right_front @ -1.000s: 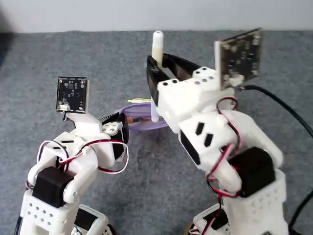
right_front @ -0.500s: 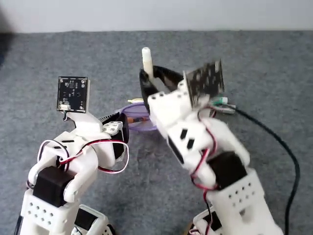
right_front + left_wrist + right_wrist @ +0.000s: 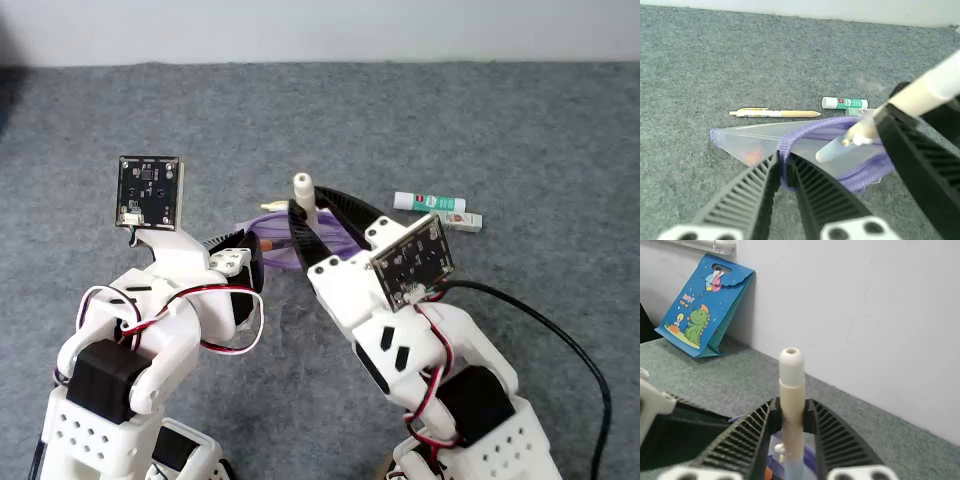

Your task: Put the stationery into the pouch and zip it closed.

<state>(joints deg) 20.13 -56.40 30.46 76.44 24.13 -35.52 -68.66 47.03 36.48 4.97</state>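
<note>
Left wrist view is showing my left gripper [image 3: 784, 161] pinching tight on the purple zip edge of the pouch [image 3: 765, 142]. The pouch is held up by that edge, with something orange [image 3: 754, 156] showing through its clear wall. Just behind the pouch a cream pencil [image 3: 775, 113] is lying apart from it. Further right a glue stick [image 3: 845, 103] is resting with a small white tube [image 3: 462, 221] just beside it, both near the pouch's far edge. At the right my right gripper [image 3: 791, 417] is clamping a cream marker [image 3: 791, 385] upright, and its lower end is dipping into the pouch's open mouth. That gripper's black fingers [image 3: 920, 160] are standing in front of the pouch's right end. In the right wrist view a blue gift bag [image 3: 707, 305] is leaning against the white wall [image 3: 865, 315] behind the marker. Compared with a second ago in the high view, my right arm has been coming down, so the marker is now sitting much lower, right over the pouch. The glue stick and the tube, covered by the arm then, are now showing. My left arm is holding as it was. I am counting one pouch, one marker in my grip, and three loose pieces on the carpet: one pencil, one glue stick and one tube.
</note>
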